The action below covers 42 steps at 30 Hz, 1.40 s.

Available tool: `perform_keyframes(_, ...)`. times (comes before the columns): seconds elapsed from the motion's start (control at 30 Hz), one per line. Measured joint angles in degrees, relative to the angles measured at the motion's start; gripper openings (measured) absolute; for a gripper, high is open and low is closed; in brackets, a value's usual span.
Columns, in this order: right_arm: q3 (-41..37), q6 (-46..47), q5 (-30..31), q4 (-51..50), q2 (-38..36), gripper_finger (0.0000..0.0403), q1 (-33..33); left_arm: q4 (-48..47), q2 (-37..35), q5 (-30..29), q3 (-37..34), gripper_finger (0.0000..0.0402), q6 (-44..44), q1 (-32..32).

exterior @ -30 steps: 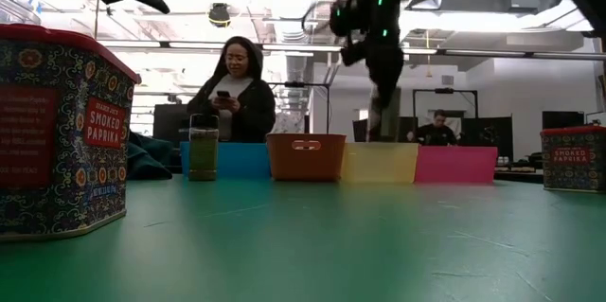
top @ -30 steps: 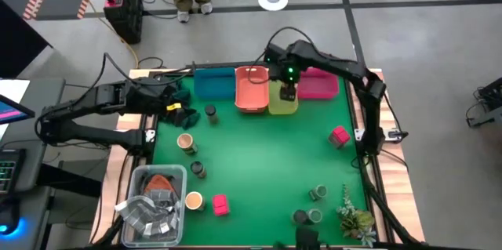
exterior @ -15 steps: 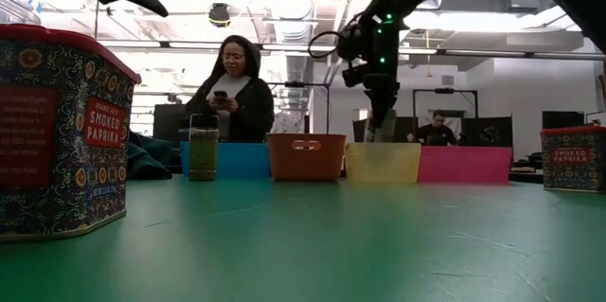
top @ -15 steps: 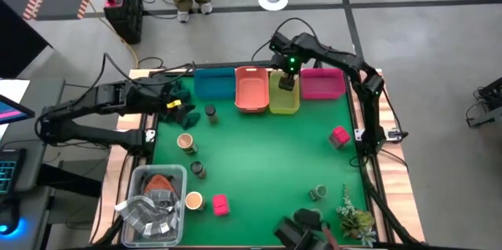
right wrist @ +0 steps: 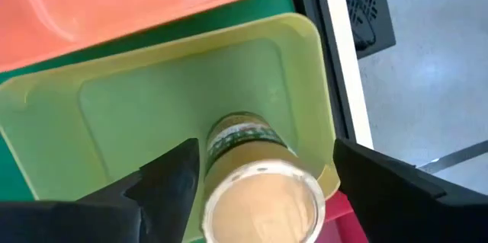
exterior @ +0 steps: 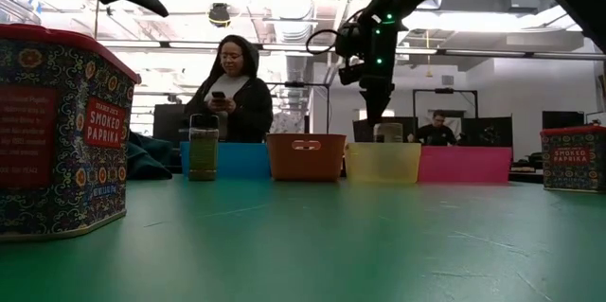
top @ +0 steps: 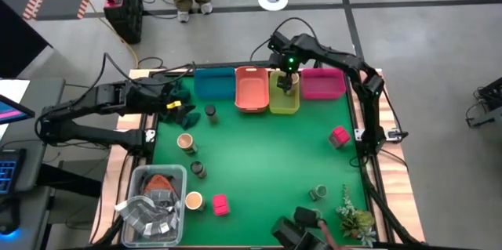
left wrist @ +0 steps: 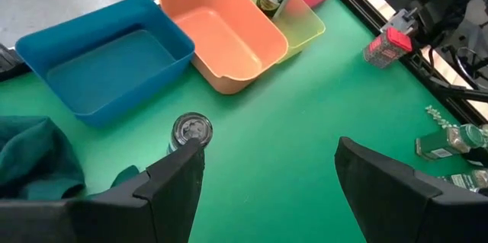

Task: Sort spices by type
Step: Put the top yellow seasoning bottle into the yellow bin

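The right gripper (top: 287,82) hangs just above the yellow tray (right wrist: 297,68), fingers spread apart with nothing clamped. A green-labelled jar (right wrist: 252,178) stands upright on the tray floor directly between and below them; from the wrist view the fingers look clear of its sides, so I judge it released.

That jar looks rigid, smooth-sided and light, probably glass or hard plastic, so it could slip or tip if pinched high. A hold across the body, just under the lid, seems safest.

The left gripper (left wrist: 263,190) waits over the bench (top: 267,156), fingers wide apart and empty, with a dark-lidded jar (left wrist: 190,130) just ahead of one fingertip.

Other spices lie well away from either gripper: a pink box (top: 339,135), a tan-topped cylinder (top: 186,142).
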Motion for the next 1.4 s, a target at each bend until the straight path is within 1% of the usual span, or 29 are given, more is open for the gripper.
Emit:
perform_keyframes(0.1, 3.0, 1.7, 0.0, -2.4, 0.0, 0.0357, 0.0, -0.2, 0.0, 0.0, 0.0, 0.0284, 0.0, 0.0)
perform_keyframes(0.23, 7.9, 5.6, -0.9, -10.4, -0.1, 0.0379, 1.4, -0.2, 0.0, 1.3, 0.0, 0.0284, 0.0, 0.0)
perform_keyframes(0.33, 8.4, 9.2, -2.8, -13.7, -2.2, 0.0388, 4.2, -0.2, 0.0, 1.8, 0.0, 0.0284, 0.1, 0.0)
perform_keyframes(0.43, 8.4, 13.8, -3.5, -15.4, -5.4, 0.0388, 8.8, -0.2, 0.0, 2.6, 0.0, 0.0284, 0.5, 0.0)
perform_keyframes(0.57, 8.4, 21.7, -3.4, -16.3, -10.9, 0.0388, 17.9, -1.7, 0.0, 4.9, 0.0, 0.0284, 0.5, 0.0)
perform_keyframes(0.73, 8.5, 33.1, -3.4, -17.4, -15.9, 0.0388, 32.2, -3.6, 0.0, 6.3, 0.0, 0.0284, 0.5, 0.0)
perform_keyframes(0.8, 8.5, 36.3, -2.9, -18.4, -16.6, 0.0388, 38.5, -4.1, 0.0, 6.4, 0.0, 0.0284, 1.2, 0.0)
perform_keyframes(0.9, 8.5, 40.9, -0.1, -21.3, -16.6, 0.0388, 47.4, -4.2, 0.0, 6.4, 0.0, 0.0284, 3.1, 0.0)
perform_keyframes(0.97, 8.5, 44.1, 0.6, -23.3, -15.9, 0.0388, 52.1, -4.2, 0.0, 6.4, 0.0, 0.0284, 3.6, 0.0)
perform_keyframes(1.03, 8.4, 47.5, 1.1, -24.6, -15.6, 0.0388, 55.4, -4.2, 0.0, 6.5, 0.0, 0.0284, 3.7, 0.0)
perform_keyframes(1.13, 8.4, 53.5, 1.6, -25.7, -15.6, 0.0388, 57.5, -4.2, 0.0, 7.7, 0.0, 0.0283, 3.8, 0.0)
perform_keyframes(1.23, 7.3, 58.1, 2.7, -24.9, -16.7, 0.0388, 58.3, -4.0, 0.0, 7.9, 0.0, 0.0284, 4.6, 0.0)
perform_keyframes(1.3, 7.0, 59.5, 4.3, -25.1, -17.0, 0.0388, 58.6, -4.0, 0.1, 9.2, 0.0, 0.0284, 5.8, 0.0)
perform_keyframes(1.4, 6.9, 59.1, 6.1, -25.3, -17.0, 0.0388, 59.0, -4.2, 1.1, 12.7, 0.0, 0.0284, 7.6, 0.0)
